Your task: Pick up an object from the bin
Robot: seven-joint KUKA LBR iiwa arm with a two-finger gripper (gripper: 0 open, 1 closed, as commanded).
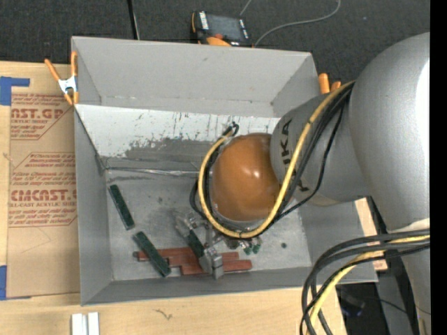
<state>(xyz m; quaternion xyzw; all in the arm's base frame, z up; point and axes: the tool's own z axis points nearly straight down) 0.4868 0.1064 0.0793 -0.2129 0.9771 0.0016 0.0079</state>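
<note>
Bin: grey metal bin [94, 208], with a scuffed, scratched floor and few loose things, all lying toward the near wall.
Arm: the silver arm [377, 131] enters from the right and bends down into the bin's right half.
Wrist: a rounded orange cover [241, 176] sits over the wrist, with yellow and black cables [204, 180] looped round it.
Gripper: the gripper [207, 253] is low, under the orange cover, at the near wall of the bin, about mid-width.
Claw state: cannot tell; the metal parts are tangled with what lies beneath them.
Nearest thing: red-brown strips [183, 258] lie flat along the near wall, running under the gripper and out on both sides.
Second near thing: a short green piece [196, 243] lies right at the gripper, tilted; whether it is gripped cannot be judged.
Other contents: a middle green bar [151, 254] lies slantwise, overlapping the strips' left end; a left green bar [120, 206] lies apart, nearer the left wall.
Small item: a small green thing [252, 247] lies just to the right of the gripper.
</note>
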